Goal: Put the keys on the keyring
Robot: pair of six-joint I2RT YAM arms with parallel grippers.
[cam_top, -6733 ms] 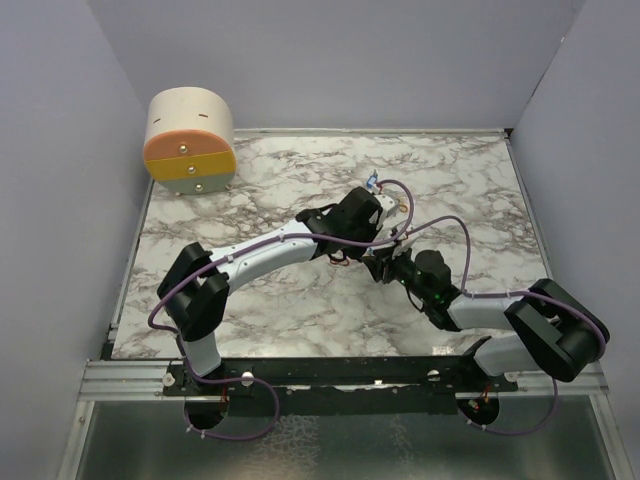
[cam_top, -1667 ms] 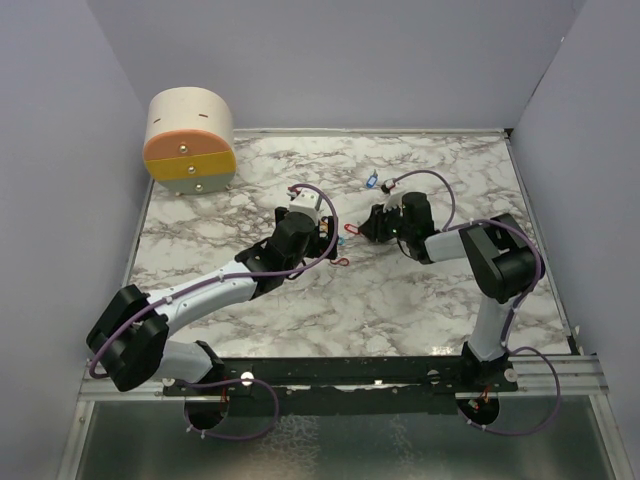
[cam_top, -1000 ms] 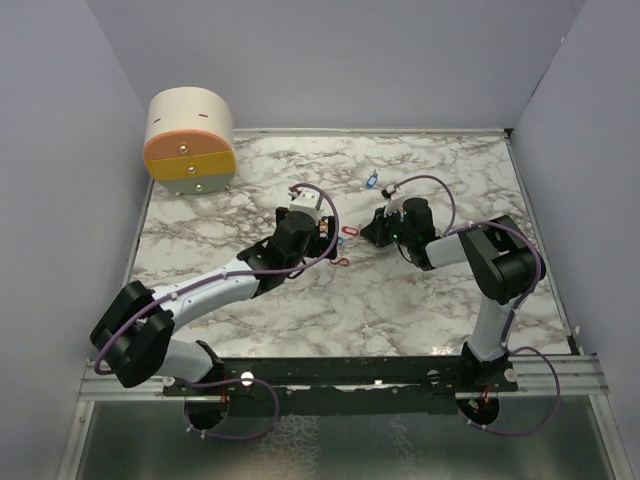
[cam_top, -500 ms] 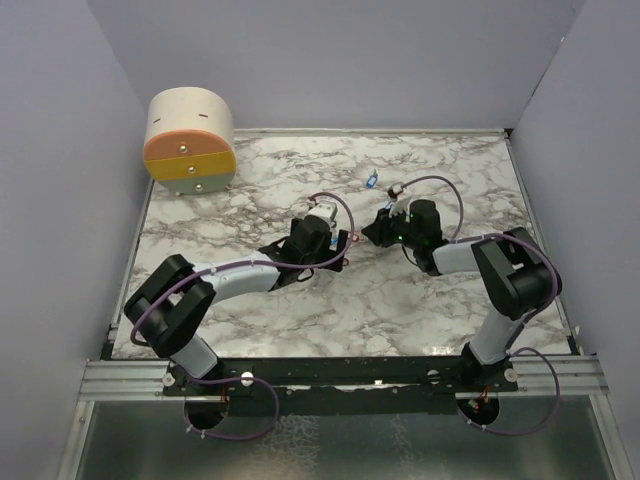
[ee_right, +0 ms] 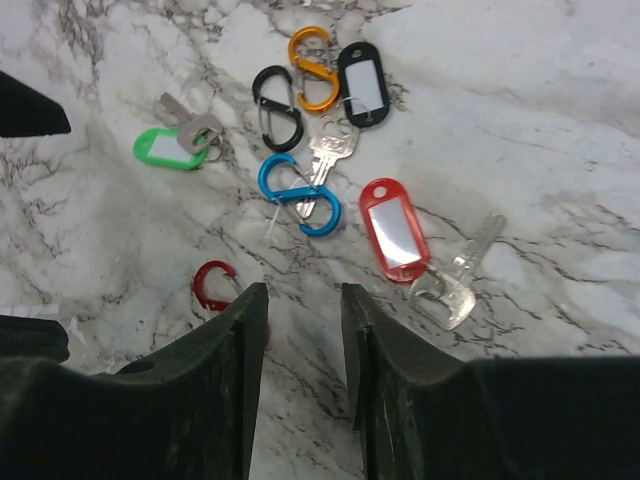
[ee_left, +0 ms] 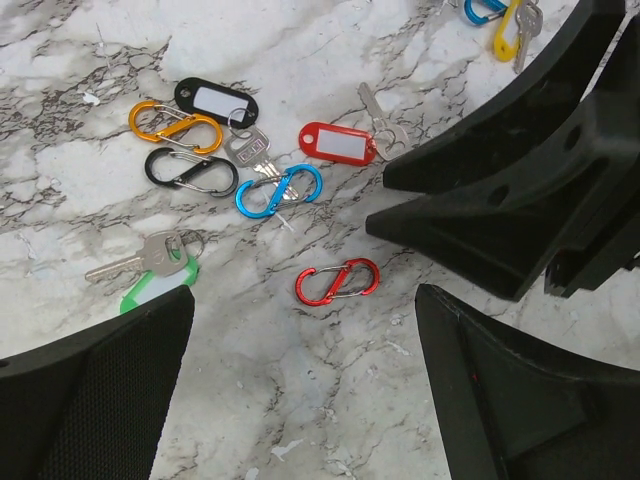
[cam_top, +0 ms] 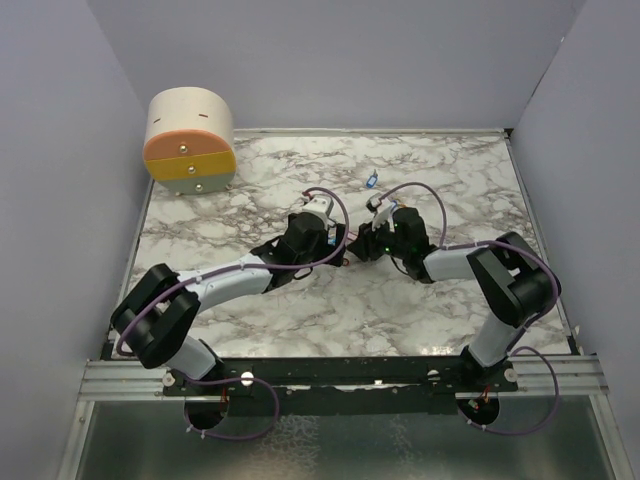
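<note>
The keys lie in a loose pile on the marble: a red tag (ee_right: 393, 228) with its metal key (ee_right: 455, 275), a green tag (ee_right: 168, 148), a black tag (ee_right: 363, 80). Among them are S-shaped keyring clips in blue (ee_right: 298, 195), black (ee_right: 277, 120) and orange (ee_right: 313, 68). A red clip (ee_left: 337, 282) lies nearest. My right gripper (ee_right: 303, 300) hangs low over the pile, open a little, with bare marble in the gap; one of its fingers (ee_right: 200, 390) covers part of the red clip. My left gripper (ee_left: 300, 400) is open wide just short of the red clip, holding nothing.
A yellow-tagged key on a blue clip (cam_top: 371, 181) lies apart, farther back. A round beige and orange drawer unit (cam_top: 190, 140) stands at the back left corner. The two grippers nearly meet above the pile, and walls close in the table (cam_top: 250, 310) on three sides.
My right gripper is about as open as before and has shifted left. My left gripper has moved a little left and opened wide, and the two still face each other closely.
</note>
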